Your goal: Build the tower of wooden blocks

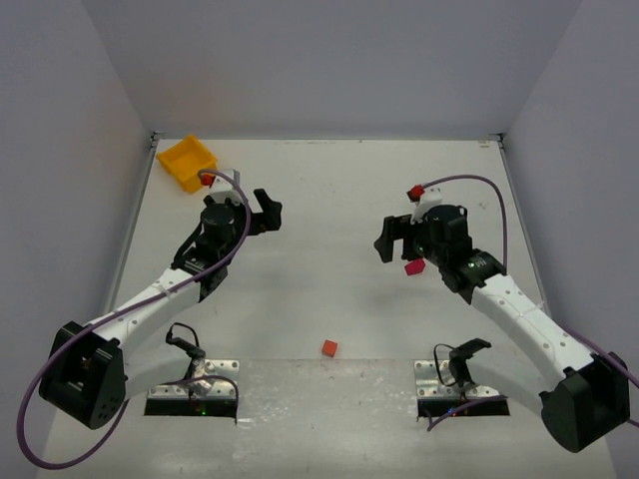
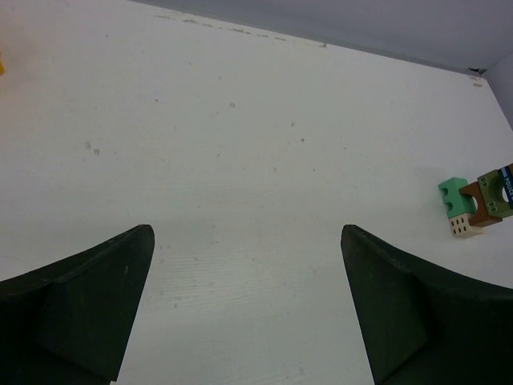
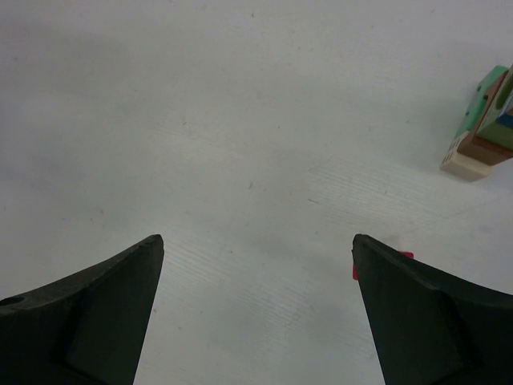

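Starting nearest you, an orange-red block (image 1: 329, 347) lies alone on the worktop (image 1: 319, 284) between the two arm bases. Farther in, a magenta block (image 1: 414, 266) sits just beside your right hand (image 3: 256, 239), whose fingers stand wide apart with nothing between them. Your left hand (image 2: 244, 228) is spread the same way, also empty. The wood block tower (image 2: 473, 207) shows only at the right edge of both wrist views, a green, brown and pale cluster clear of both hands. A yellow bin (image 1: 187, 162) sits at the far left corner.
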`<state>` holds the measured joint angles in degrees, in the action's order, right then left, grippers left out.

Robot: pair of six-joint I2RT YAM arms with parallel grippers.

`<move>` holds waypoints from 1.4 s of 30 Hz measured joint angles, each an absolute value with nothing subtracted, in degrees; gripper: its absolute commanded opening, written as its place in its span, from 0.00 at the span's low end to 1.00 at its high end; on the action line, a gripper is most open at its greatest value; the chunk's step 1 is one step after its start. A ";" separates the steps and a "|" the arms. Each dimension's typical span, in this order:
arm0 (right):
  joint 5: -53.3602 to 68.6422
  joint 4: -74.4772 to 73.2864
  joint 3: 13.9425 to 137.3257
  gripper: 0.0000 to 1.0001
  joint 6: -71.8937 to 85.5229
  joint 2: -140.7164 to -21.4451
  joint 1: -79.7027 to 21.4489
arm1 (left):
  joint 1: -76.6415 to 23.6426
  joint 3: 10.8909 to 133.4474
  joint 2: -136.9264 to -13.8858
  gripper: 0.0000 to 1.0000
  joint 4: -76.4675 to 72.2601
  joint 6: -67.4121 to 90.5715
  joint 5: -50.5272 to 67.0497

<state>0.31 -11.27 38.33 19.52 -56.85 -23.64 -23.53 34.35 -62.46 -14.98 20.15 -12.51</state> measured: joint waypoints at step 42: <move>-1.29 -11.64 36.69 0.90 12.43 -82.17 -73.43 | -23.53 33.20 -60.03 1.00 -15.16 21.12 -11.23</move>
<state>-1.29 -11.64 36.69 12.43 -82.17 -73.43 -23.53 33.20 -60.03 -15.16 21.12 -11.23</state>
